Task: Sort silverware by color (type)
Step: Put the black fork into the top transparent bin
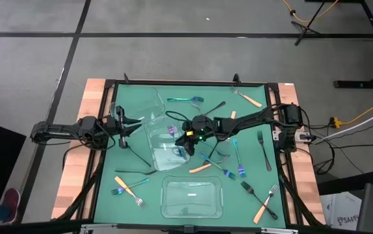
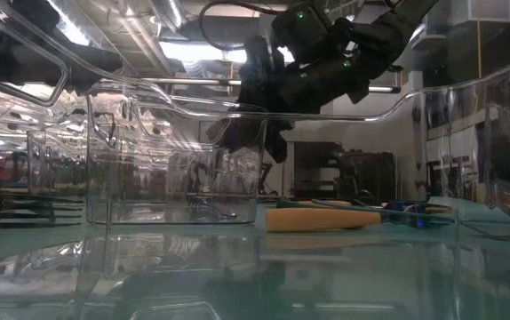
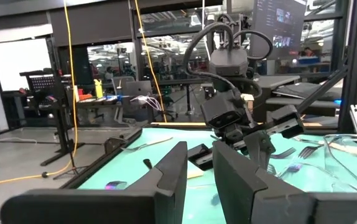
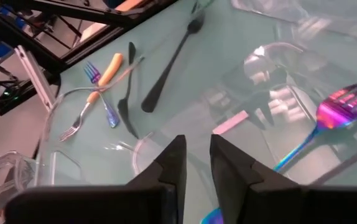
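1. My right end effector (image 1: 185,138) hangs over the middle bin (image 1: 164,140), fingers parted a little with nothing between them. An iridescent fork (image 4: 328,124) lies under it, inside that bin as far as I can tell. I judge this a drop just made.
2. My left end effector (image 1: 123,130) waits near the surface's left edge, fingers slightly apart and empty.
3. The rest of the silverware lies scattered on the green surface (image 1: 131,159): black pieces, orange-handled ones and more iridescent ones, mostly to the right and front.
4. Next I should lift clear of the bin wall and go for another fork, likely the iridescent one (image 1: 240,170) close by.
5. The forks are slim, hard and glossy, lying flat; the bins are clear, thin-walled plastic, hard to see.
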Motion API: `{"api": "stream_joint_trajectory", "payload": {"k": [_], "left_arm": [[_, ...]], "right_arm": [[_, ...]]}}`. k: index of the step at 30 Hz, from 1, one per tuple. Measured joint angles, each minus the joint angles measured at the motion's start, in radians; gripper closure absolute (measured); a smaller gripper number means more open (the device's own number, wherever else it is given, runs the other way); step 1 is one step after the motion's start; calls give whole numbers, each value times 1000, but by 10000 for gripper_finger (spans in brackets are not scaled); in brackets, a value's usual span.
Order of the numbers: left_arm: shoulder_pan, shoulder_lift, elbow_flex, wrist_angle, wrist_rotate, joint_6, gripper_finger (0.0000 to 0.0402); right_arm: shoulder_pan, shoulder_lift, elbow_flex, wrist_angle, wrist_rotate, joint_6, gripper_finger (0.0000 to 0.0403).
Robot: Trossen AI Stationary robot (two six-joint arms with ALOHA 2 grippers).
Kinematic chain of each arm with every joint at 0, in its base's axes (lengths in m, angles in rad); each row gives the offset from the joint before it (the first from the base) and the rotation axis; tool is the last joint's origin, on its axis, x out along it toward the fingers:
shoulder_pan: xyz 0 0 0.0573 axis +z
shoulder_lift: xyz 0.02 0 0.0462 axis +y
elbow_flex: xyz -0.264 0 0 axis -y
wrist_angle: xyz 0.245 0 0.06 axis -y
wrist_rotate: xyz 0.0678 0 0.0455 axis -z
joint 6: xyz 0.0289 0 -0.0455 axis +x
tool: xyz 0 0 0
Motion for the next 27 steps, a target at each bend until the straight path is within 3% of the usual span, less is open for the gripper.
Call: {"api": "stream_joint_trajectory", "payload": {"k": [6, 12, 18, 27], "left_arm": [[0, 0, 0, 2, 3, -17, 331], [0, 22, 0, 98, 119, -17, 331], [-18, 100, 0, 200, 129, -17, 331], [-82, 340, 95, 254, 119, -17, 331]], "right_arm": [[0, -74, 0, -47, -16, -94, 339], [0, -233, 0, -250, 15, -207, 339], [0, -426, 0, -503, 140, -262, 339], [2, -677, 0, -780, 318, -259, 339]]}}
